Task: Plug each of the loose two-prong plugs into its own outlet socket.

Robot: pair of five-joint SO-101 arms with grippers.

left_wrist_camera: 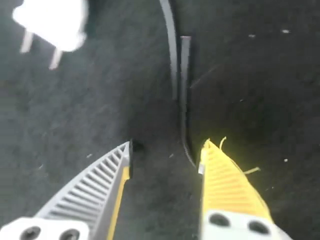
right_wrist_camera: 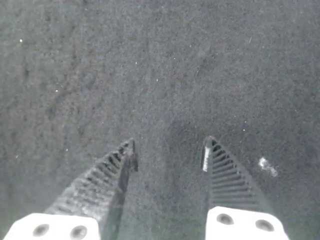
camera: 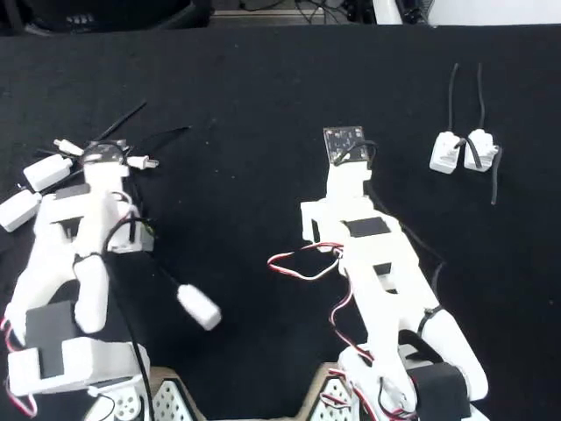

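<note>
My left gripper (camera: pixel 103 152) is open low over the cloth beside a cluster of white two-prong plugs at the table's far left. One plug (camera: pixel 48 169) points its prongs away from the arm, and a second plug (camera: pixel 17 210) lies nearer the left edge. In the left wrist view a white plug (left_wrist_camera: pixel 52 22) with two metal prongs lies ahead of the open gripper (left_wrist_camera: pixel 165 155), and a black cable (left_wrist_camera: pixel 176 75) runs between the fingertips. Two white socket-like blocks (camera: pixel 463 151) with black cables sit at the far right. My right gripper (camera: pixel 344 145) stands open mid-table over bare cloth (right_wrist_camera: pixel 168 150).
Another white block (camera: pixel 199 307) on a black cable lies near the front, right of the left arm. Thin black cables (camera: pixel 145 132) fan out behind the left gripper. The black cloth (camera: pixel 245 105) covers the whole table.
</note>
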